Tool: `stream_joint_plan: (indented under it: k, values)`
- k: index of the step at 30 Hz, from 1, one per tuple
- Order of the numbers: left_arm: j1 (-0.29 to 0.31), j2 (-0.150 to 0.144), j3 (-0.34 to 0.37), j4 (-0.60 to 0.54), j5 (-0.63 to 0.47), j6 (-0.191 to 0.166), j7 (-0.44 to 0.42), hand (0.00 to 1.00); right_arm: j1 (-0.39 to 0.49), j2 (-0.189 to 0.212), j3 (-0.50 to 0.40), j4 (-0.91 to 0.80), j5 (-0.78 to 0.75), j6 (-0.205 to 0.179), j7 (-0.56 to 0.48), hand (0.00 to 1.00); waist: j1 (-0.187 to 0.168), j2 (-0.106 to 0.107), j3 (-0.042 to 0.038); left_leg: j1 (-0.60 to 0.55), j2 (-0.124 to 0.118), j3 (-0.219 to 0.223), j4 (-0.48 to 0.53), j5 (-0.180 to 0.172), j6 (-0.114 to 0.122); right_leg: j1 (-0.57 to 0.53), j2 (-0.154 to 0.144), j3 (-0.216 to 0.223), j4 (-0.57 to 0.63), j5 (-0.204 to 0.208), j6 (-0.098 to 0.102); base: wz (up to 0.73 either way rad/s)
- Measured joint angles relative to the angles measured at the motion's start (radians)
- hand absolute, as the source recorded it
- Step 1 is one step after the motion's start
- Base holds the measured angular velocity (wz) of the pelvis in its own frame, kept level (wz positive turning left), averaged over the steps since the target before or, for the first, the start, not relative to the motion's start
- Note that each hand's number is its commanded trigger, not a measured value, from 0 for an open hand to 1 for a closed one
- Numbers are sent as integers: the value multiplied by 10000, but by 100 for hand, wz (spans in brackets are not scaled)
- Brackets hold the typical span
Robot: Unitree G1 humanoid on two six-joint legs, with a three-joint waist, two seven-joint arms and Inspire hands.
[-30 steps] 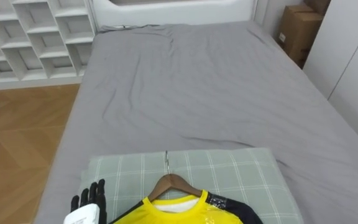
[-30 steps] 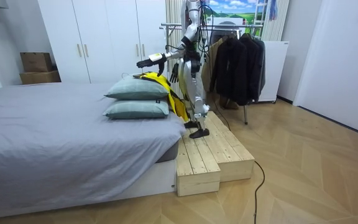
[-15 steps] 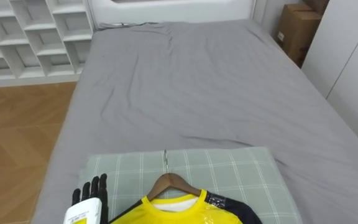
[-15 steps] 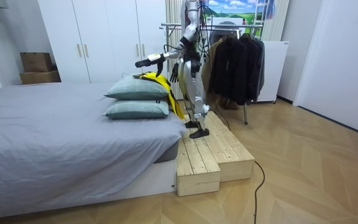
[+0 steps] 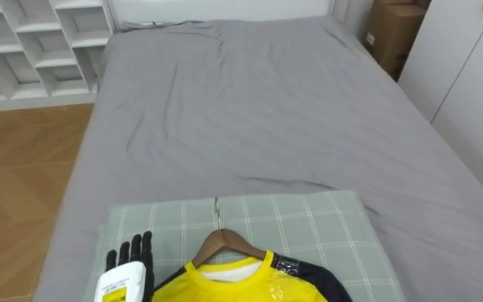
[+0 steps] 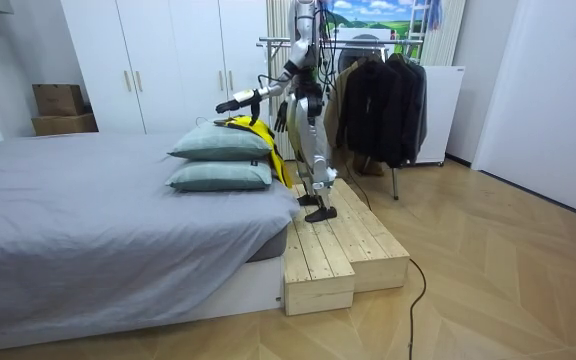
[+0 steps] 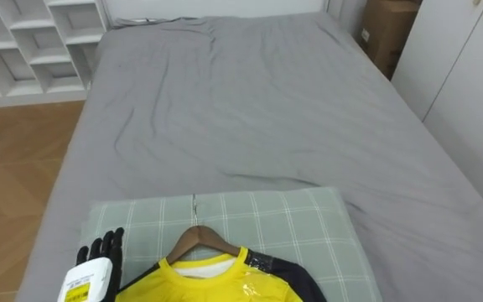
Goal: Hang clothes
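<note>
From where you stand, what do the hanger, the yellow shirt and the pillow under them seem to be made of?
The hanger looks like varnished brown wood, with a thin silvery metal hook. The yellow shirt seems to be a smooth synthetic fabric: it shines faintly on the chest. The pillow looks like matte woven cloth, pale green with white checks.
</note>
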Motion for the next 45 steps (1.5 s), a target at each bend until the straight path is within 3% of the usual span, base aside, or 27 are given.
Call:
stream_joint_plan:
  k: [8,11,13,18,25,27,30,38,45]
  values:
    - [-253,18,14,369,-88,58,24,0,17,-44,-6,86,61,14,-199,0,-79,-2,7,-227,4,-10,2,4,0,-187,-1,-13,-34,15,-1,0]
    - [-315,94,14,481,-87,59,31,0,15,-60,-10,92,-27,7,-248,0,-277,-14,16,-234,5,2,-6,5,0,-216,-1,22,-34,15,0,-2]
    - [-578,94,18,616,-52,57,30,0,21,-77,-11,89,-84,7,-319,0,-323,-46,71,-275,14,37,-9,5,0,-265,-4,53,-31,15,0,-6]
    - [-1425,238,-59,1215,-12,29,33,0,-76,-117,301,131,44,17,-429,0,-341,-44,123,-701,13,79,12,6,1,-749,-14,20,82,51,-6,-1]
    - [-2623,396,-707,2244,-273,-189,-13,0,-1210,-159,1207,584,-6,-2,-318,0,-332,50,229,-1444,17,213,119,70,80,-1504,-14,174,127,211,-1,-6]
    - [-2685,398,-675,2385,-299,-240,-14,0,-1372,-123,1255,618,7,-5,-290,0,-294,50,255,-1460,32,215,122,73,81,-1538,-8,245,126,218,-1,-8]
    - [-2794,401,-673,2428,-370,-375,-14,0,-1570,-99,1469,680,44,-18,-290,0,-239,69,355,-1537,50,254,125,74,82,-1621,-15,238,128,219,0,-1]
    - [-3136,443,-671,2702,-389,-463,-8,0,-1777,-38,1559,807,65,-40,-349,0,-260,-1,407,-2069,56,253,167,119,106,-2191,-40,247,297,230,6,0]
    - [-3302,239,-685,3055,-811,-374,26,0,-1928,-16,1608,810,223,-29,-377,0,-253,-68,448,-2079,55,229,159,130,117,-2190,-59,216,299,229,7,0]
